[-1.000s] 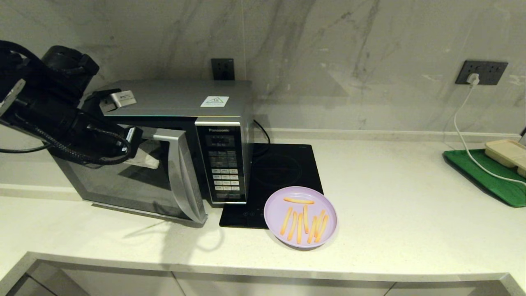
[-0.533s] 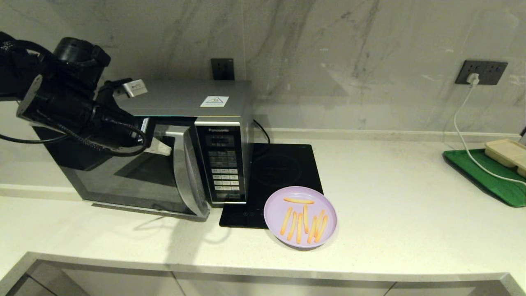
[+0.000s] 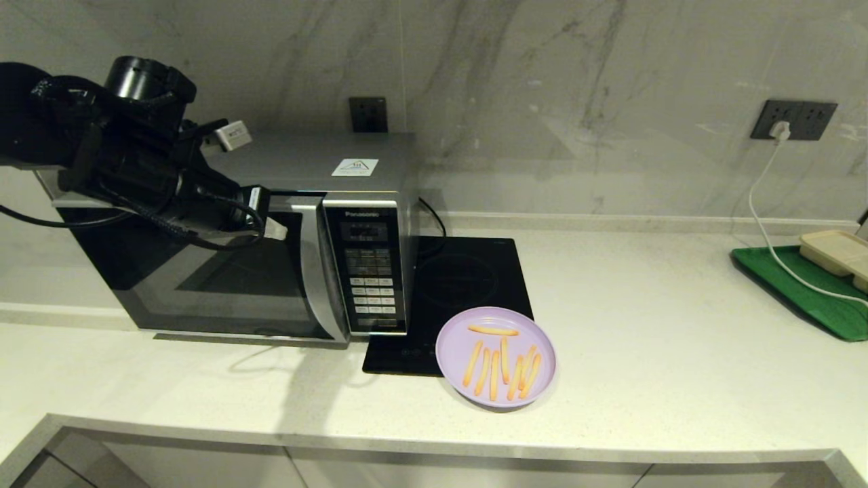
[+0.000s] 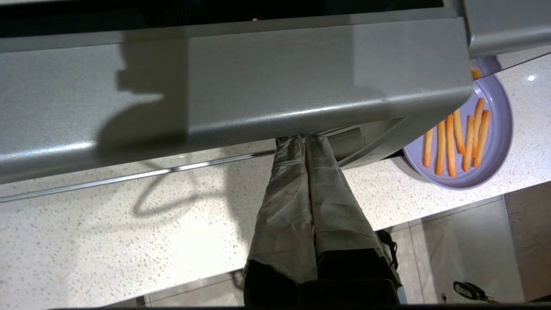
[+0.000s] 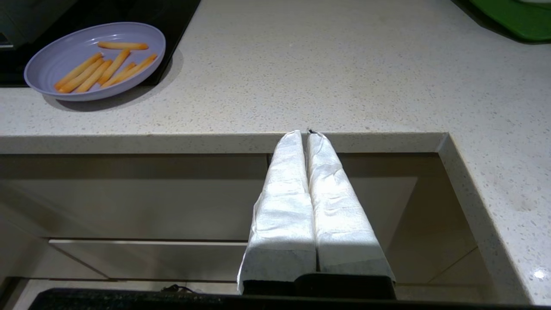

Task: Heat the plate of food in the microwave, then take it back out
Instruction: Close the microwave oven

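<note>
The silver microwave stands at the back left of the counter, its dark glass door swung in against the body or nearly so. My left gripper is shut, empty, with its tips pressed on the door's silver strip. The lilac plate of food with several fries rests on the counter, overlapping the cooktop's front corner, right of the microwave. It also shows in the left wrist view and right wrist view. My right gripper is shut and empty, below the counter's front edge.
A flat black induction cooktop lies right of the microwave. At the far right sits a green tray holding a beige compartment tray. A white cable runs down to it from a wall socket.
My left arm has swept right and back, pushing the microwave door from well ajar to against the body. The plate has not moved.
</note>
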`<state>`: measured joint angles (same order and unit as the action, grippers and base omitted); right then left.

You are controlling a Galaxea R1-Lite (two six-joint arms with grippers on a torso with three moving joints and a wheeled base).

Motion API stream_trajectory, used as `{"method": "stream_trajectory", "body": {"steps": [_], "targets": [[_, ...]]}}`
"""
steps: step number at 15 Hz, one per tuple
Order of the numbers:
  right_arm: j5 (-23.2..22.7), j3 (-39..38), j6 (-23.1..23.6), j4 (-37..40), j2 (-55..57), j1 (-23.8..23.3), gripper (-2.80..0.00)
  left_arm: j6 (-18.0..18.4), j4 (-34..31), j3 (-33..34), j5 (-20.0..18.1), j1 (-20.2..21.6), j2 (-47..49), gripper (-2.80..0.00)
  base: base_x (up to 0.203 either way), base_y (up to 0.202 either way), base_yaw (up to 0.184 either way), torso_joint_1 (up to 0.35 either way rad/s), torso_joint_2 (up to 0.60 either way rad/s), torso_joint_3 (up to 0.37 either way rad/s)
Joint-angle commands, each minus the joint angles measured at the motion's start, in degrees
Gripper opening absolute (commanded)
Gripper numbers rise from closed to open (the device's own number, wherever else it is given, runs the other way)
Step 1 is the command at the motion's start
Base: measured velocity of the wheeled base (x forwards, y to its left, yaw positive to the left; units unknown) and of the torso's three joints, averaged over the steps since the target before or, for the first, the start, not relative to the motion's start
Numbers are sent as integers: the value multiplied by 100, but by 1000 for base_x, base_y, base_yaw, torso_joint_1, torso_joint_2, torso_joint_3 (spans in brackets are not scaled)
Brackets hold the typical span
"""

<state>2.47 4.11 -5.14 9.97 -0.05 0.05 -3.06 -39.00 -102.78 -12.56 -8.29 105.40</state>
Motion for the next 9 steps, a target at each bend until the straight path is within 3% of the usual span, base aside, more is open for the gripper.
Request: {"method": "stream_trajectory", "body": {"steps": [1, 9], "targets": [[-1, 2, -4, 5, 5, 4, -280, -10, 109, -11, 7, -32, 4, -280, 0, 0, 0, 0, 0, 0], [-1, 2, -4, 5, 5, 4, -280, -25, 287, 124, 289, -15, -108, -280, 0, 0, 0, 0, 0, 0]]}}
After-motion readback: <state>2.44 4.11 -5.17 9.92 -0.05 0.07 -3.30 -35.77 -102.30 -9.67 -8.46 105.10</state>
